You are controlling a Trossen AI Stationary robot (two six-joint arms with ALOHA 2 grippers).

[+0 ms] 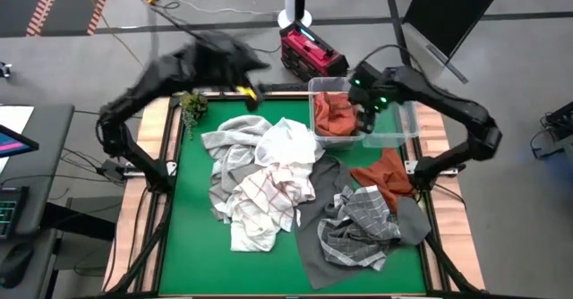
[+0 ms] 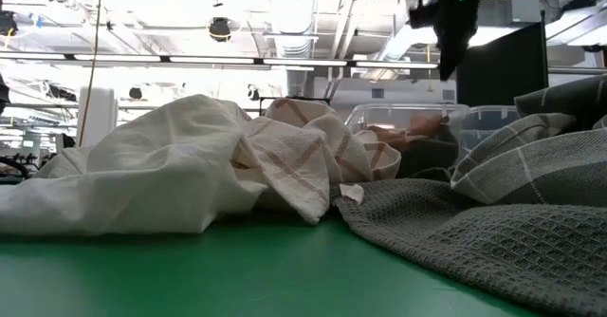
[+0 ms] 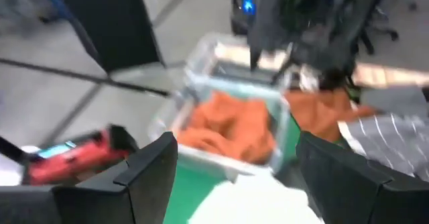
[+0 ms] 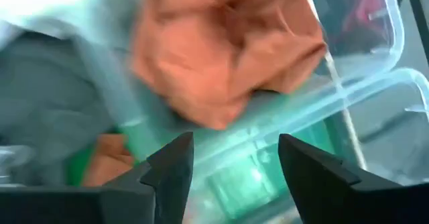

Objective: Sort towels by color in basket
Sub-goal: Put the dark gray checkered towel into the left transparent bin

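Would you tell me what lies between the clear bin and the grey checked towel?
In the high view, a rust-orange towel lies on the mat between the clear bin and the grey checked towel.

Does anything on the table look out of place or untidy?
Yes. One orange towel lies in the clear bin, but a second orange towel is on the green table beside it, and the other towels lie in one mixed, crumpled heap.

A green table mat (image 1: 188, 245) covers the work surface. A small potted plant (image 1: 192, 106) stands at its far-left corner. Beyond the mat's far edge, a red device (image 1: 311, 50), possibly a battery pack, sits on the floor.
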